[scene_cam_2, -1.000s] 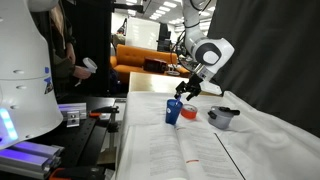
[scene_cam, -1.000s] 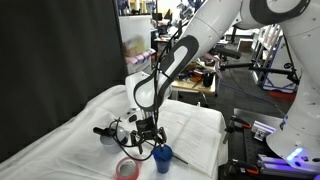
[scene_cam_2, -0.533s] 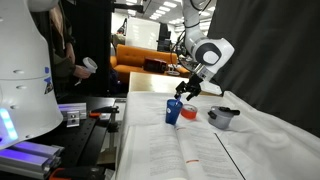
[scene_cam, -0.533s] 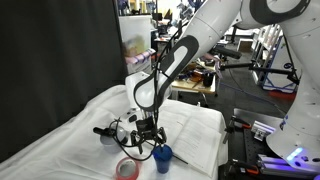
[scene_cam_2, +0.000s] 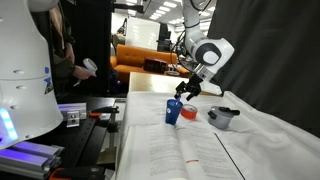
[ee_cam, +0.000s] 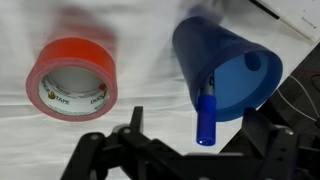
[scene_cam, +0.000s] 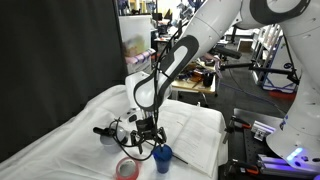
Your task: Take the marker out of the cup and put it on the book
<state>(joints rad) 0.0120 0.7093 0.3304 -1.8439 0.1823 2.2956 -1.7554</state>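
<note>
Blue plastic cup on white cloth, just beside a red tape roll, with a bare strip of cloth between the two. Blue marker inside the cup, leaning on the near wall, one end poking out past the rim.

Open book near the cup in an exterior view, pages flat and broad, bare on top, running close to the table edge where the cloth drops away toward equipment racks. Small grey pot past the tape, apart from the cup. Free cloth round the cup, but only a little on the tape and book sides.

Gripper spread wide, clasping nothing, hanging low over cup and tape in both exterior views. Dark fingers on either side of the marker's protruding end in the wrist view, marker roughly midway between them, its tip just short of the gap. Contact with cup rim or marker: cannot tell.
</note>
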